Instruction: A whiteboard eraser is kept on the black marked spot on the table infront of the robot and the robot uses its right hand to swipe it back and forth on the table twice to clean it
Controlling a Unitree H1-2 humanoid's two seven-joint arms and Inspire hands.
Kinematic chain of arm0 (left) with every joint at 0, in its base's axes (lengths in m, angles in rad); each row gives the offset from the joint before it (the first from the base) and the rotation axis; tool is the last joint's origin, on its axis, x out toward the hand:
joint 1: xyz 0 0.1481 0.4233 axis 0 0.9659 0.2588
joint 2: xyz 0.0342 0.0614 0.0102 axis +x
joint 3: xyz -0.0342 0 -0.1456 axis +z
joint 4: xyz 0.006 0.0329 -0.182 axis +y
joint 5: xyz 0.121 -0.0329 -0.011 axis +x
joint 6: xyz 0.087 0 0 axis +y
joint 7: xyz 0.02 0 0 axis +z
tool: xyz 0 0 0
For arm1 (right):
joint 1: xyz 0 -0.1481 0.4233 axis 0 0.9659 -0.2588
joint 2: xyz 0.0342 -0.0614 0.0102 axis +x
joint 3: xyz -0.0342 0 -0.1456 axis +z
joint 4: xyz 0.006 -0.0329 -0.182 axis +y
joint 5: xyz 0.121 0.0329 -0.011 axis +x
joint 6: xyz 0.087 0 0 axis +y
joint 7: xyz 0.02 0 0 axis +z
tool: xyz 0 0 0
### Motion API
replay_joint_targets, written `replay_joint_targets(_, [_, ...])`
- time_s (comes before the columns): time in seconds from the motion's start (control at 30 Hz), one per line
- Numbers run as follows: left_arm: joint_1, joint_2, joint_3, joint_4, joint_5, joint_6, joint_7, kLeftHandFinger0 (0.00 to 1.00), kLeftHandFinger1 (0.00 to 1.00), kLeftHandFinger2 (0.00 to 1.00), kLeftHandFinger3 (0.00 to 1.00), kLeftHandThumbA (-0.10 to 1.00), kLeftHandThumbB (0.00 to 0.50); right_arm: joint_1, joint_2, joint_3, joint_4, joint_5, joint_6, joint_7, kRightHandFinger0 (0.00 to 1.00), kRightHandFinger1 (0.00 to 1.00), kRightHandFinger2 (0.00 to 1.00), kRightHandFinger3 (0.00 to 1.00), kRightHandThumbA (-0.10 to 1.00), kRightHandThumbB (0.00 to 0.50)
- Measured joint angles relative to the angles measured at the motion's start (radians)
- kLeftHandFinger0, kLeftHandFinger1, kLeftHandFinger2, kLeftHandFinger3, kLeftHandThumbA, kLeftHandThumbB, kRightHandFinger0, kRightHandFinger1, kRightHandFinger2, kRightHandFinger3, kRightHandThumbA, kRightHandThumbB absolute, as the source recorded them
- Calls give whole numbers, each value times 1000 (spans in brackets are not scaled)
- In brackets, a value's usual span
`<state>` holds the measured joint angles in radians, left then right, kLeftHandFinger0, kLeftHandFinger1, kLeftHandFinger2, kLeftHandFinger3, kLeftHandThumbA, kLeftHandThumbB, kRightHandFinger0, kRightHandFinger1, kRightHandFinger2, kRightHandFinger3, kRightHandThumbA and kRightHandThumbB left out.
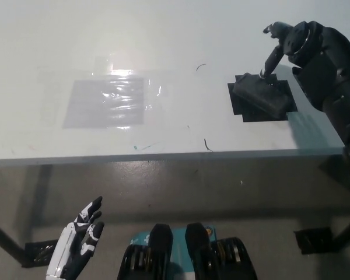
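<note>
Left of the eraser (262,94) your bench (181,35) lies open; only flat taped film (108,102) sits there.

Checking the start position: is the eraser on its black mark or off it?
On it. The eraser lies flat across the black mark, whose edges show around it. The right hand reaches down beside it.
</note>
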<state>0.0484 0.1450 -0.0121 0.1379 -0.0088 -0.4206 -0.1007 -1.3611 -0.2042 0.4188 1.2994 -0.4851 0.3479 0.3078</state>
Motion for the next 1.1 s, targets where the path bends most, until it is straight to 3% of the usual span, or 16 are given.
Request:
replay_joint_targets(0.37, [1, 2, 0, 0, 8, 0, 0, 1000, 1000, 1000, 1000, 806, 424, 54, 8, -13, 67, 24, -14, 13, 1000, 1000, 1000, 1000, 1000, 369])
replay_joint_targets(0.53, [1, 2, 1, 0, 17, 0, 0, 1000, 1000, 1000, 1000, 802, 418, 72, 16, -7, 90, 28, -9, 14, 1000, 1000, 1000, 1000, 1000, 323])
replay_joint_targets(0.7, [1, 2, 1, 0, 19, 0, 0, 1000, 1000, 1000, 1000, 803, 409, 86, 17, 8, 102, 28, -12, 20, 1000, 1000, 1000, 1000, 1000, 309])
replay_joint_targets(0.73, [0, 2, 1, 0, 19, 0, 0, 1000, 1000, 1000, 1000, 802, 409, 86, 16, 14, 103, 27, -14, 22, 1000, 1000, 1000, 1000, 1000, 330])
replay_joint_targets(0.77, [0, 2, 1, 0, 19, 0, 0, 1000, 1000, 1000, 1000, 794, 412, 87, 16, 16, 104, 28, -14, 21, 810, 887, 991, 1000, 1000, 353])
replay_joint_targets(0.8, [-1, 2, 1, 0, 19, 0, 0, 1000, 1000, 1000, 1000, 788, 408, 87, 16, 17, 104, 28, -13, 19, 939, 1000, 1000, 1000, 1000, 393])
replay_joint_targets(0.83, [0, 3, 1, 0, 19, 0, 0, 1000, 1000, 1000, 1000, 787, 408, 88, 17, 18, 103, 27, -10, 8, 884, 1000, 1000, 1000, 887, 378])
replay_joint_targets(0.87, [0, 3, 1, 0, 19, 0, 0, 1000, 1000, 1000, 1000, 788, 409, 91, 17, 20, 102, 25, -10, -10, 753, 913, 960, 1000, 712, 325])
replay_joint_targets(0.9, [0, 3, 1, 0, 19, 0, 0, 1000, 1000, 1000, 1000, 788, 410, 94, 17, 22, 101, 23, -11, -30, 722, 889, 940, 1000, 687, 329])
replay_joint_targets(0.93, [0, 3, 1, 0, 19, 1, 0, 1000, 1000, 1000, 1000, 791, 412, 97, 17, 23, 100, 21, -12, -41, 359, 481, 607, 952, 400, 232])
replay_joint_targets(0.97, [0, 3, 1, 0, 19, 2, 0, 1000, 1000, 1000, 1000, 793, 419, 103, 17, 25, 98, 17, -14, -69, 136, 220, 405, 923, 222, 205])
replay_joint_targets(1.0, [0, 3, 1, 0, 19, 3, 0, 1000, 1000, 1000, 1000, 794, 421, 107, 17, 25, 97, 14, -15, -90, 23, 116, 294, 841, 129, 203])
replay_joint_targets(1.03, [0, 3, 1, 0, 19, 3, 0, 1000, 1000, 1000, 1000, 795, 422, 112, 17, 25, 95, 11, -15, -112, 5, 83, 261, 808, 106, 203])
replay_joint_targets(1.07, [0, 2, 1, 0, 19, 4, 0, 1000, 1000, 1000, 1000, 795, 425, 116, 17, 25, 94, 7, -17, -141, 0, 3, 162, 829, 61, 218])
replay_joint_targets(1.1, [-1, 2, 1, 0, 20, 4, 0, 1000, 1000, 1000, 1000, 797, 429, 119, 17, 24, 93, 6, -19, -160, 0, 0, 78, 972, 9, 220])
